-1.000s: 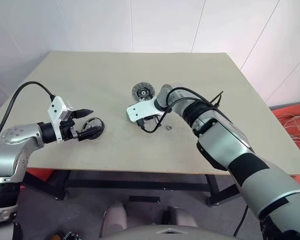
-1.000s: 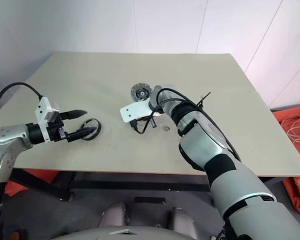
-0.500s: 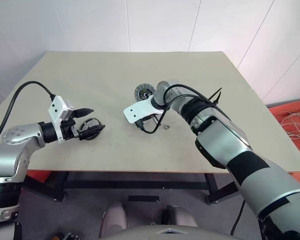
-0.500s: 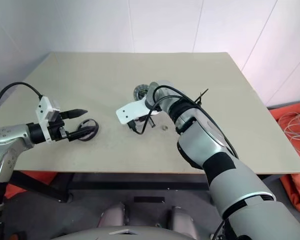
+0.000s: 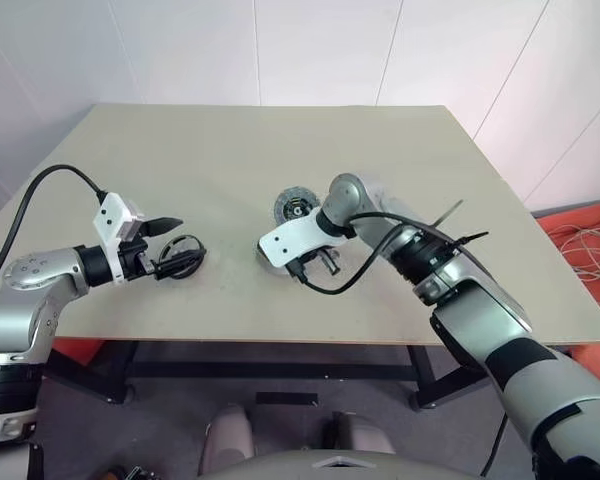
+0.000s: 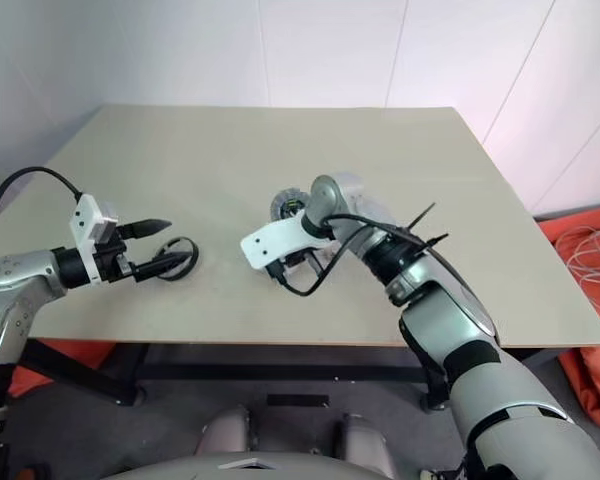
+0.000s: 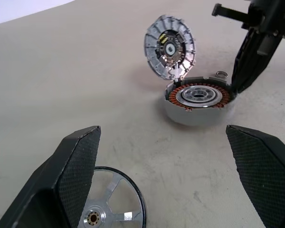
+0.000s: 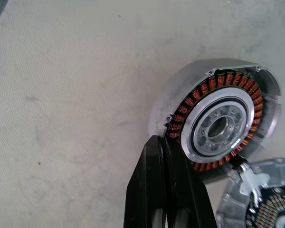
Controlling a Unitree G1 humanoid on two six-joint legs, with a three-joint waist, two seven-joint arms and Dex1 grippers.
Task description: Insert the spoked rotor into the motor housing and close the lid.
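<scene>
Presently, clenched right gripper (image 8: 164,190) touching motor housing (image 8: 218,126) at its seven o'clock rim may shove it; released left gripper (image 7: 171,166) straddles spoked rotor (image 7: 111,209).

The left hand (image 5: 170,248) is held level at the near left, fingers spread wide — its arm bent. The right hand (image 8: 167,190) points steeply down mid-scene — fingers pressed together.

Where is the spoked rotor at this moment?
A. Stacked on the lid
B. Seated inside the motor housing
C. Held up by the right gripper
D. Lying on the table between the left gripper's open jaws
D: the spoked rotor lies flat on the table between the open jaws of the left gripper, apart from the motor housing, whose windings are uncovered.
</scene>
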